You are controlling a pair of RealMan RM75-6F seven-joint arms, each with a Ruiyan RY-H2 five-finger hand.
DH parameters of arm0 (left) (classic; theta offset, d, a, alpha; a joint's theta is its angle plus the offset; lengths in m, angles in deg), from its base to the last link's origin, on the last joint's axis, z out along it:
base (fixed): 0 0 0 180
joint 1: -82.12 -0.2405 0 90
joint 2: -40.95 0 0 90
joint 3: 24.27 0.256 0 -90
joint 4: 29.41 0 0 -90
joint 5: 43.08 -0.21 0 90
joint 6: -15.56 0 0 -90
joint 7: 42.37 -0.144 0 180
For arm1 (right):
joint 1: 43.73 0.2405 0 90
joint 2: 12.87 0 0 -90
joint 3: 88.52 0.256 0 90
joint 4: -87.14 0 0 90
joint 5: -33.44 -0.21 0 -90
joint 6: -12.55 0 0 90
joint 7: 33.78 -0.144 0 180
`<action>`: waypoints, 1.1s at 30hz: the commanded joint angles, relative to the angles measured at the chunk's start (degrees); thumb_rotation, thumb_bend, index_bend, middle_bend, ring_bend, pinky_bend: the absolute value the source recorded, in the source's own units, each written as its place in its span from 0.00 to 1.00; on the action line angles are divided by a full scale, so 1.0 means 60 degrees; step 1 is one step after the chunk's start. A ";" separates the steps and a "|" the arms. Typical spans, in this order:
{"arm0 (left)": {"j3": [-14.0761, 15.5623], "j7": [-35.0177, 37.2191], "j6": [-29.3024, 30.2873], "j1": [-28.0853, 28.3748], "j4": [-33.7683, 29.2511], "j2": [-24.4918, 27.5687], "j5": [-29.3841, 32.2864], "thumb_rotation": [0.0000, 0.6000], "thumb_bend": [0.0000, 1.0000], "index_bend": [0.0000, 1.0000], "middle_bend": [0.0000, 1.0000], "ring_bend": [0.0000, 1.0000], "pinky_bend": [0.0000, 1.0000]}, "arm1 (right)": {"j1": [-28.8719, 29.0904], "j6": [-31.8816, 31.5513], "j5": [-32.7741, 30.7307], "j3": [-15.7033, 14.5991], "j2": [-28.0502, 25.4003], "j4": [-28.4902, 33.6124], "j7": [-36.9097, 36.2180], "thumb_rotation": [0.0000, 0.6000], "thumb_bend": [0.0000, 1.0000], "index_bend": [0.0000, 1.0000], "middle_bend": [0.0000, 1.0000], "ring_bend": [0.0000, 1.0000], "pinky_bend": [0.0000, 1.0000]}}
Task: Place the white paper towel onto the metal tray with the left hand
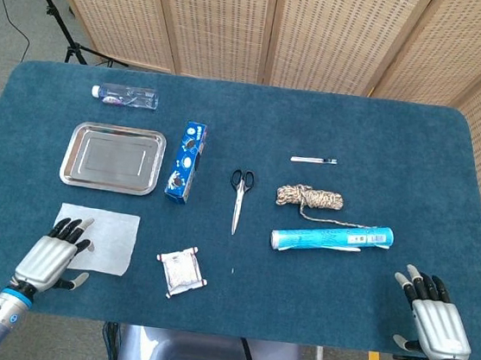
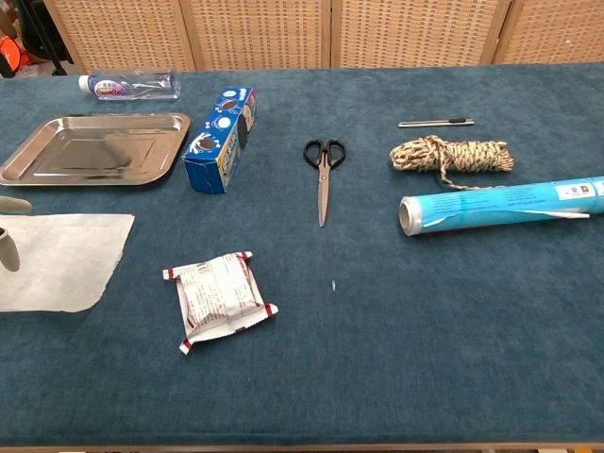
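Head view shows the flat white paper towel (image 1: 97, 238) near the counter's (image 1: 313, 301) front-left corner, directly in front of the shiny rectangular metal tray (image 1: 112, 158). The left hand (image 1: 52, 258), fingers (image 1: 71, 229) spread and empty, overlaps the towel's near-left part; the right hand (image 1: 433, 319) lies open, far away.

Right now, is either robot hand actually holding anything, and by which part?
Nothing is held. The left hand lies spread over the white paper towel's near-left corner; the right hand is open over bare table.

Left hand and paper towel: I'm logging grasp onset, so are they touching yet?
Cannot tell. The head view shows the left hand overlapping the paper towel, but its height above it is unclear.
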 commanded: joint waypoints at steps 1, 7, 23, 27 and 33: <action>0.0036 0.0070 -0.0071 0.0036 0.0055 -0.0063 0.0041 0.75 0.35 0.38 0.00 0.00 0.00 | -0.0006 -0.0011 0.0013 0.0003 0.0000 -0.0007 -0.0016 1.00 0.00 0.10 0.00 0.00 0.00; 0.0105 0.0180 -0.0111 0.0072 0.0139 -0.0165 0.0036 0.75 0.37 0.38 0.00 0.00 0.00 | -0.0011 -0.0020 0.0026 0.0015 0.0003 -0.0021 -0.0045 1.00 0.00 0.10 0.00 0.00 0.00; 0.0259 0.0155 -0.0170 0.0146 0.0250 -0.0385 0.0023 0.75 0.44 0.38 0.00 0.00 0.00 | -0.0039 -0.0067 0.0071 0.0036 -0.0019 -0.0031 -0.0127 1.00 0.00 0.10 0.00 0.00 0.00; 0.0271 0.0145 -0.0160 0.0151 0.0278 -0.0425 0.0033 0.76 0.44 0.38 0.00 0.00 0.00 | -0.0043 -0.0070 0.0082 0.0036 -0.0015 -0.0033 -0.0132 1.00 0.00 0.10 0.00 0.00 0.00; 0.0322 0.0100 -0.0169 0.0161 0.0306 -0.0472 0.0028 0.76 0.44 0.38 0.00 0.00 0.00 | -0.0050 -0.0083 0.0111 0.0035 -0.0010 -0.0038 -0.0137 1.00 0.00 0.10 0.00 0.00 0.00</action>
